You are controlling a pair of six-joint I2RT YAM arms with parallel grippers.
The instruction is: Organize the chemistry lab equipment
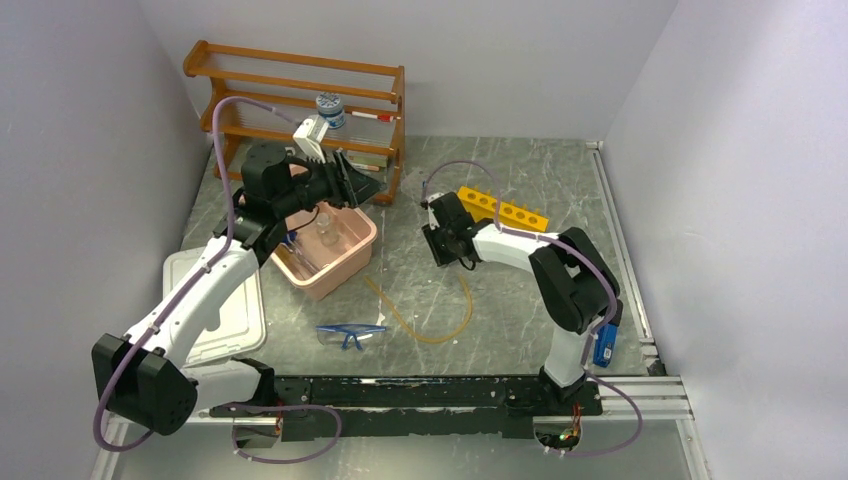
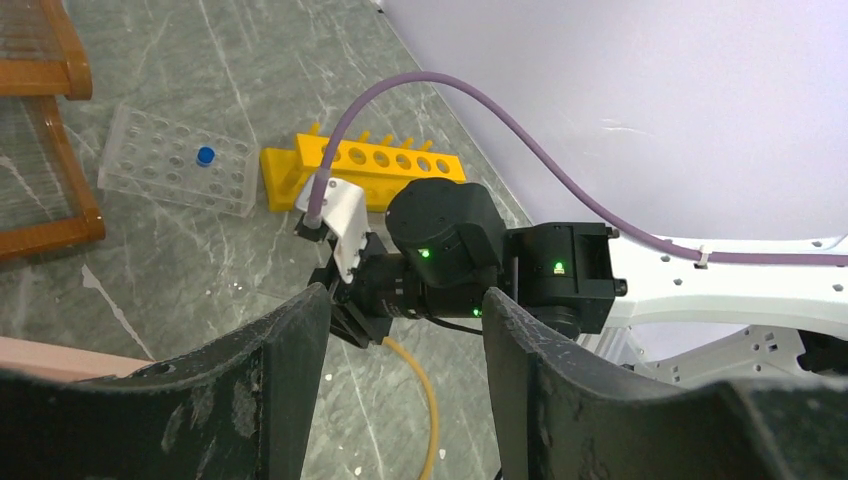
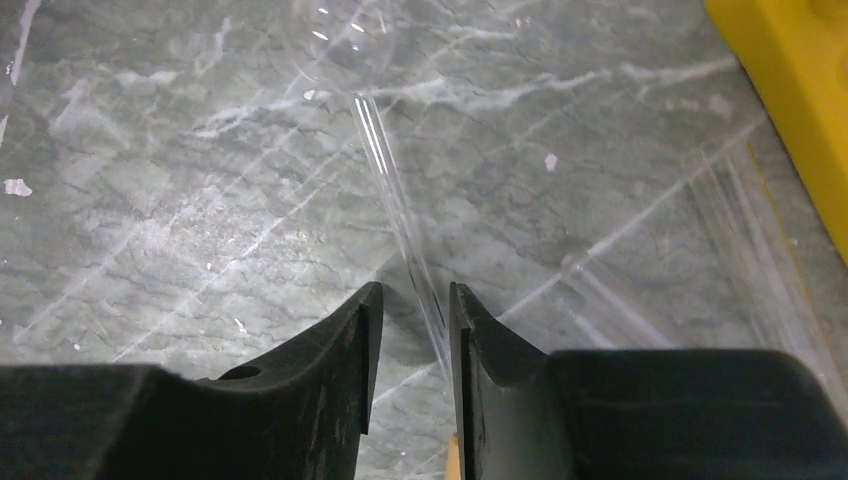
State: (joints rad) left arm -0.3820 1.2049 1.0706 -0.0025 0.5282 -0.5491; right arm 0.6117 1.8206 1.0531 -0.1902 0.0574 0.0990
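Note:
My right gripper (image 3: 412,295) is low over the table, open, its jaws set narrowly around a thin clear glass tube (image 3: 395,200). The tube lies close to the right finger, with a gap on the left side. In the top view this gripper (image 1: 440,250) sits just in front of the yellow holed rack (image 1: 503,210). Amber tubing (image 1: 440,335) curls on the table below it, and one end (image 2: 430,400) runs up to the right gripper. My left gripper (image 2: 405,300) is open and empty, raised beside the pink bin (image 1: 335,280). Blue-framed goggles (image 1: 350,333) lie near the front.
A wooden shelf rack (image 1: 300,95) stands at the back left with a small jar (image 1: 330,108) on it. A clear holed rack (image 2: 180,170) holds a blue-capped tube (image 2: 205,155). The pink bin contains small glassware (image 1: 325,230). A flat white lid sits front left.

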